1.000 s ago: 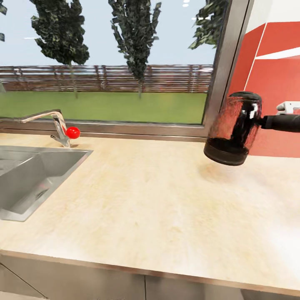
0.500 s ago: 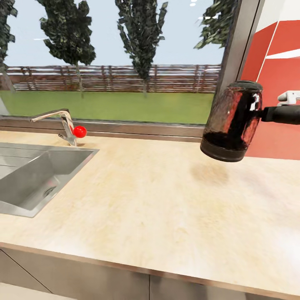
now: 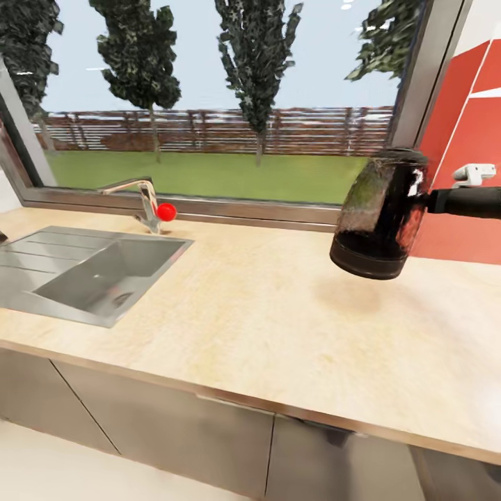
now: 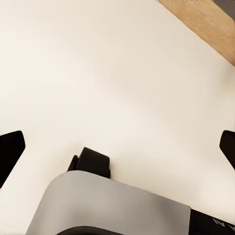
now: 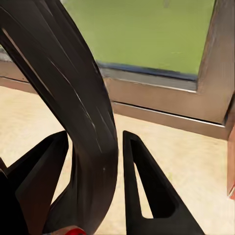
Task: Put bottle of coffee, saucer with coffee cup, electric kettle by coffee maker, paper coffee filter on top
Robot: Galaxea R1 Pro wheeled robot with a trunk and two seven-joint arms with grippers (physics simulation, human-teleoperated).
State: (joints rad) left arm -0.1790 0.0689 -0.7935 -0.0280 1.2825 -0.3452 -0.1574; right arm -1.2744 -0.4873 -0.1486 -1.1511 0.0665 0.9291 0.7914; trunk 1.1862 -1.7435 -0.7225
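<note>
1. An electric kettle [image 3: 379, 213], dark and glossy, hangs in the air above the right part of the pale wood-grain surface [image 3: 278, 327]. It tilts, its base toward the surface and clear of it, with a faint shadow beneath.
2. Its black handle [image 3: 465, 202] runs off toward the right edge of the head view.
3. In the right wrist view, the right gripper [image 5: 93, 176] is closed on the kettle's curved black handle [image 5: 73, 107], one black finger [image 5: 147, 186] on each side of it.
4. In the left wrist view, the left gripper [image 4: 117, 147] is spread wide, its dark fingertips [image 4: 10, 152] at opposite edges, over a plain cream floor.
5. Behind the kettle are a window frame [image 3: 431, 83] and a red wall [image 3: 473, 160] carrying a small white fitting [image 3: 473, 173].
6. Well apart to the left, a steel sink [image 3: 90, 271] is set into the surface, with a faucet [image 3: 136, 198] and a red knob [image 3: 165, 211] behind it.
7. Through the window [image 3: 229, 118] are grass, trees and a fence.
8. Grey cabinet fronts [image 3: 181, 431] sit below the surface's edge.
</note>
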